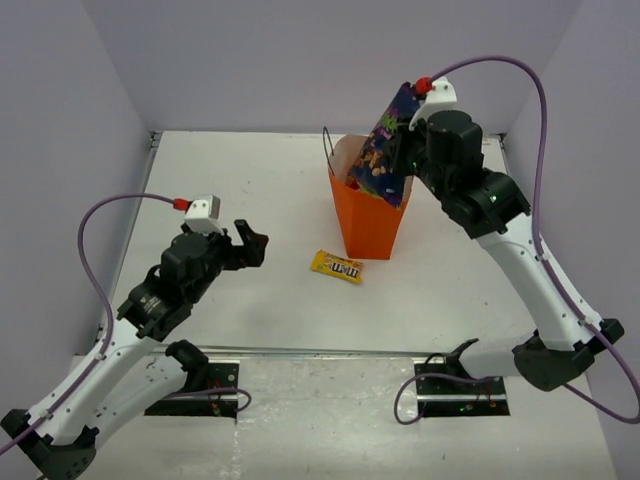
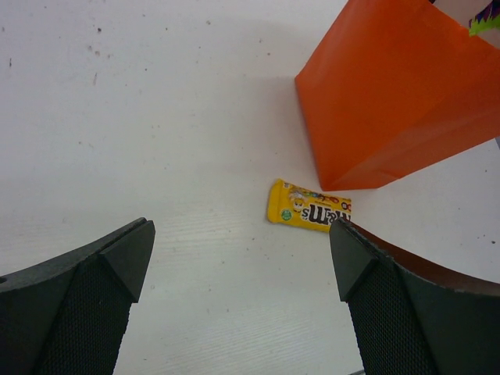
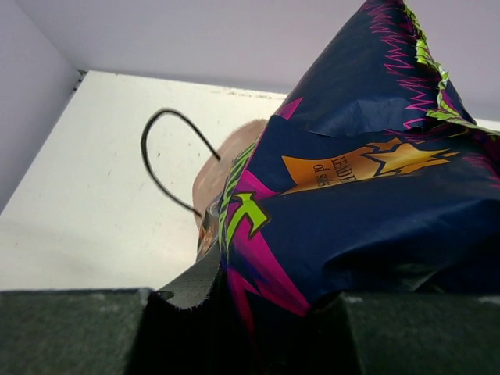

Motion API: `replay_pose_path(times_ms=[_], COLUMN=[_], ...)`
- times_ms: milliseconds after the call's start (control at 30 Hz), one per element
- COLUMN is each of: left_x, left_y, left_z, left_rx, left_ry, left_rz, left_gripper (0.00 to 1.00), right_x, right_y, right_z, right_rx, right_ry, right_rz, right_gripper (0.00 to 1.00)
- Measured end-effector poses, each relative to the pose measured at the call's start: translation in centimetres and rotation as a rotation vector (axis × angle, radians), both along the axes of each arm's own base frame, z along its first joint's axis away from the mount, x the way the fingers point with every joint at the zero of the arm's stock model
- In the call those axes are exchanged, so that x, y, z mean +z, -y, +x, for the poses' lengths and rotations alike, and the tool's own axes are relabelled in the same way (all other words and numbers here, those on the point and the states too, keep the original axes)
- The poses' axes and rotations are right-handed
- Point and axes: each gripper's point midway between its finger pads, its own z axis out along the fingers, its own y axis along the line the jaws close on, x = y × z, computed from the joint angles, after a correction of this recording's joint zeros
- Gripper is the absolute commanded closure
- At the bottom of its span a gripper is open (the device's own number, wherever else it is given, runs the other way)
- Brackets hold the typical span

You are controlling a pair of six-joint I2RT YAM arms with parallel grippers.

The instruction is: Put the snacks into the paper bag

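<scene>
The orange paper bag [image 1: 368, 222] stands upright at mid-table, also in the left wrist view [image 2: 391, 101]. My right gripper [image 1: 414, 150] is shut on the large dark purple snack bag [image 1: 388, 150], which tilts over the bag's mouth. In the right wrist view the purple bag [image 3: 367, 203] fills the space between the jaws [image 3: 258, 312]; the paper bag's pale inside [image 3: 223, 156] shows behind it. A small yellow pack [image 1: 336, 266] lies flat on the table just in front of the paper bag [image 2: 308, 207]. My left gripper [image 1: 252, 245] hangs open and empty to its left [image 2: 242, 250].
A thin black cord handle [image 3: 156, 156] loops up from the paper bag's left rim [image 1: 326, 140]. The white table [image 1: 250, 180] is closed in by pale walls at the back and both sides. A metal rail [image 1: 300, 350] runs along the near edge.
</scene>
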Motion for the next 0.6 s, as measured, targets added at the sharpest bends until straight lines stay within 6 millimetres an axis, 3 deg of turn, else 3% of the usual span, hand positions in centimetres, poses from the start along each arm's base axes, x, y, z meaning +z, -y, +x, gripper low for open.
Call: replay_pose_path(times_ms=[267, 300, 333, 400, 433, 467, 600], left_x=[-1.0, -1.2, -1.5, -1.8, -1.9, -2.0, -1.9], left_y=[0.5, 0.6, 0.7, 0.8, 0.9, 0.9, 1.1], left_z=[0.1, 0.2, 0.2, 0.3, 0.3, 0.3, 0.3], left_rx=[-0.019, -0.022, -0.024, -0.028, -0.030, -0.032, -0.036], left_ry=[-0.022, -0.028, -0.034, -0.043, -0.047, -0.048, -0.044], left_rz=[0.007, 0.010, 0.013, 0.017, 0.019, 0.019, 0.014], left_gripper=[0.00, 0.00, 0.00, 0.00, 0.00, 0.00, 0.00], right_x=[3.4, 3.5, 3.6, 3.8, 4.2, 4.8, 7.1], right_y=[1.1, 1.2, 1.2, 1.1, 0.9, 0.8, 0.9], right_z=[2.9, 3.2, 3.5, 3.9, 4.2, 4.3, 4.5], right_rx=[-0.049, -0.054, -0.059, -0.060, -0.060, -0.059, -0.063], right_ry=[0.056, 0.058, 0.059, 0.066, 0.078, 0.094, 0.158], right_rz=[0.025, 0.026, 0.025, 0.027, 0.034, 0.041, 0.057], right_gripper=[0.98, 0.90, 0.60, 0.30, 0.09, 0.02, 0.01])
